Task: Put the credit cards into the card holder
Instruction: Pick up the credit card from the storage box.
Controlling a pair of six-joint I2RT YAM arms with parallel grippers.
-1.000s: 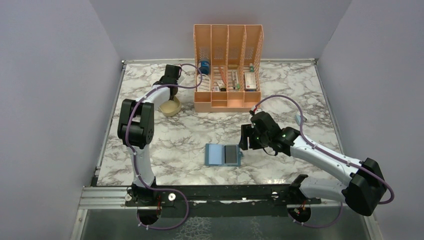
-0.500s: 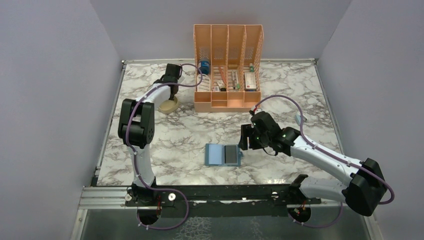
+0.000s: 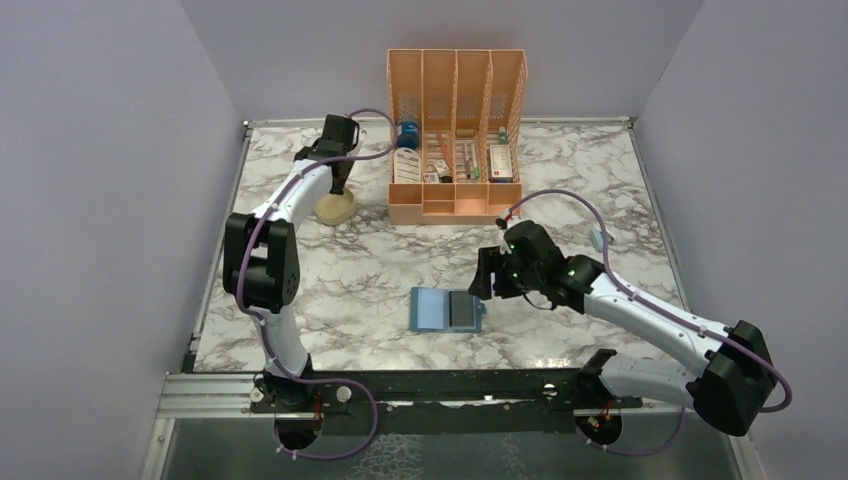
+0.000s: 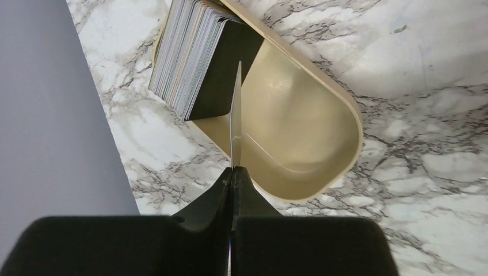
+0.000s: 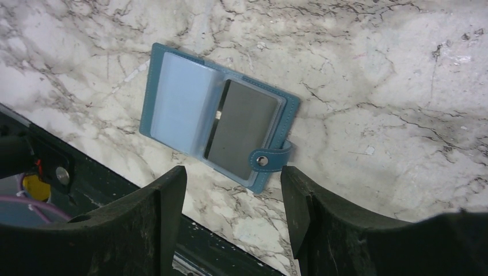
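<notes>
Pinching one thin greyish credit card (image 4: 235,115) edge-on, the left gripper (image 4: 233,172) hangs over the shallow beige tray (image 4: 345,115), well left of and beyond the open teal-blue folding card holder (image 3: 447,309); the right gripper (image 5: 233,178), jaws apart, hovers beside that holder's snap-tab end.

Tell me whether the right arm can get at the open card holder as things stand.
Probably yes: the right gripper hovers close by the card holder on its snap-tab side, jaws open, and nothing stands between them.

Lavender walls (image 3: 100,150), marble table (image 3: 350,280)
</notes>
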